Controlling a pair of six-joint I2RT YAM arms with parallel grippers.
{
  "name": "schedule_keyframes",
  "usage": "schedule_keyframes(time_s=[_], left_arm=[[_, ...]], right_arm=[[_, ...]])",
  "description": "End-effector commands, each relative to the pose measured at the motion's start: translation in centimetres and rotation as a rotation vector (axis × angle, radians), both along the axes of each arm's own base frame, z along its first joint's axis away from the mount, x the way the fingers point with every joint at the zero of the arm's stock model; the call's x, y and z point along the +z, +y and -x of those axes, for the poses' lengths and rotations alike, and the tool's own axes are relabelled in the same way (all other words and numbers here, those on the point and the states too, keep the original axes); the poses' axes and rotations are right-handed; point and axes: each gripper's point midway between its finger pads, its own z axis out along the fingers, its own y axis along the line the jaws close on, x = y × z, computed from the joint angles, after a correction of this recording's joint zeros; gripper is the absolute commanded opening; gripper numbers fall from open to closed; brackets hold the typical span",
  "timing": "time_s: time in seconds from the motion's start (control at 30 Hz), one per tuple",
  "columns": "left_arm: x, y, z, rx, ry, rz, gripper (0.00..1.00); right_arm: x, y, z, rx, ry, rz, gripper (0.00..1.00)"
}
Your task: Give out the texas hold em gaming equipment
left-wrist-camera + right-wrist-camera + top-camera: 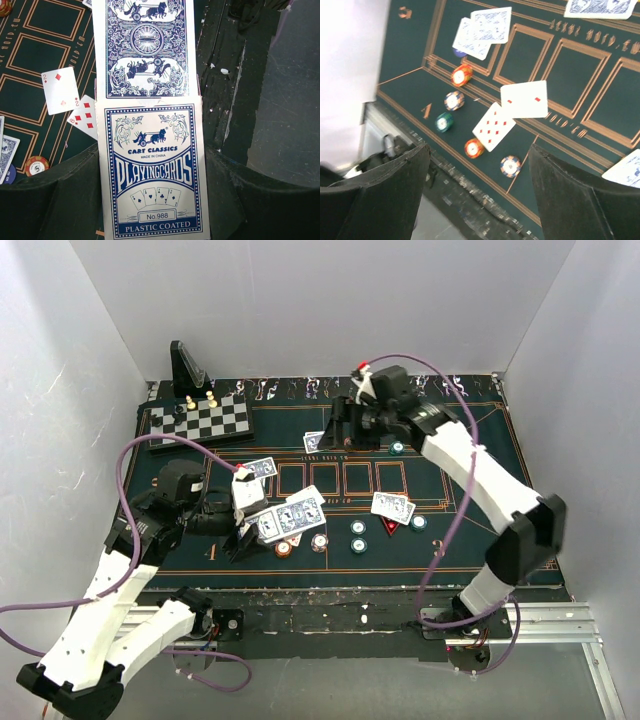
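Left jaws are clamped on the blue-and-white cardboard playing-card pack [152,170], held over the near-left of the dark green felt surface [340,565]. Right jaws stand apart, empty, at the far side. Several small blue-backed cards [393,507] and round orange and teal chips [358,528] already lie dealt; further dealing from the pack appears outstanding.

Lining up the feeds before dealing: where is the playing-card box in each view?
Top external: card box left of centre, toward the mat's near edge.
Left wrist: card box fills the lower centre.
Right wrist: cannot be identified.
Shared landmark: the orange-outlined rectangles on the mat, in all three.
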Motion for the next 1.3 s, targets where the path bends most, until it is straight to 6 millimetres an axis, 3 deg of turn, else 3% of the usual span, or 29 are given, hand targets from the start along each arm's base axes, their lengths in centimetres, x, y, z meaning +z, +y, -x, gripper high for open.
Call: schedule_keyframes(time_s=[0.0,0.1,0.23,0.5,0.73,0.93,1.27], left_arm=[[1.2,-0.5,-0.7,-0.009,-0.05,0.032,0.0],[1.1,-0.6,-0.8,-0.011,-0.045,0.033,0.0],[1.0,-0.7,-1.0,-0.013,-0.047,0.034,0.0],[0.8,-0.8,-1.4,-0.008,-0.046,0.031,0.0],[1.1,-0.9,-1.8,-0.001,-0.053,0.034,0.0],[1.1,-1.1,-2.1,0.0,-0.052,0.035,0.0],[1.1,-1.0,-2.1,0.002,-0.056,0.036,0.0]], right_arm=[[3.4,-0.8,4.9,0.099,0.101,-0.226,0.87],[5.6,-1.1,7.7,0.187,0.12,-0.358,0.88],[6.7,-1.3,10.5,0.248,0.168,-0.445,0.88],[6.3,0.9,14.0,0.352,0.222,-0.447,0.9],[4.5,2.8,15.6,0.391,0.259,-0.401,0.91],[3.0,3.6,15.8,0.374,0.271,-0.356,0.91],[2.5,3.5,15.3,0.344,0.26,-0.323,0.67]])
